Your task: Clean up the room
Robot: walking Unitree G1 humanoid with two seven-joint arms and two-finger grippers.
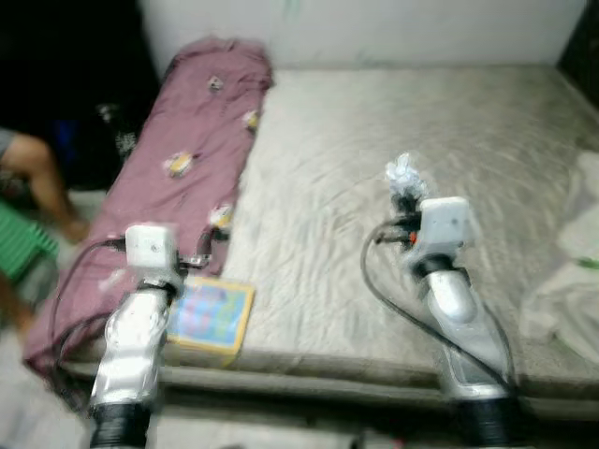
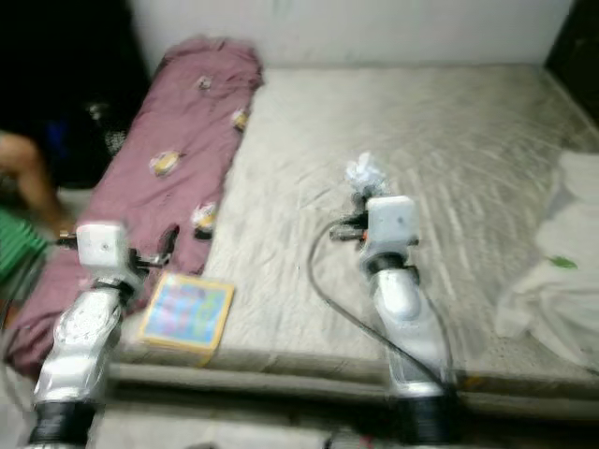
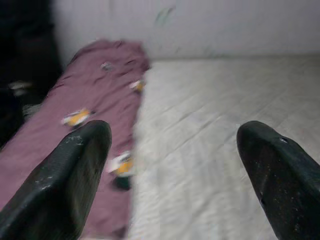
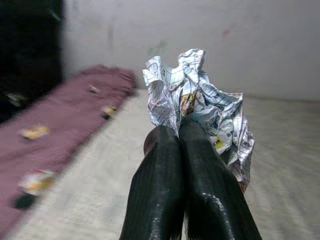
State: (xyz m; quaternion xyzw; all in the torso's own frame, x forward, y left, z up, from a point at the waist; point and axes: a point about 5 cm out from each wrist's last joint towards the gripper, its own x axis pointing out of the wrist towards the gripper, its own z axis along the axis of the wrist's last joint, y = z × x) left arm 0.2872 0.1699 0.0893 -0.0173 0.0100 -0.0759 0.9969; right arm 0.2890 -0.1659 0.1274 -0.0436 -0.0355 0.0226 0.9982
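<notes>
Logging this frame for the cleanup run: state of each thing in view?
right hand: shut on crumpled paper, held above mattress
left hand: open, holding nothing
maroon blanket: lying along mattress's left edge
book: flat, closed, at mattress's near edge
white cloth: heaped at right

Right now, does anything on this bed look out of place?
Yes. The right gripper is pinching a crumpled printed paper above the mattress. A colourful book overhangs the front edge, and white cloth lies bunched at the right.

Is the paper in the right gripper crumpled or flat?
Crumpled: the printed paper bunches into creased folds above the right gripper, whose black fingers are shut on it.
</notes>
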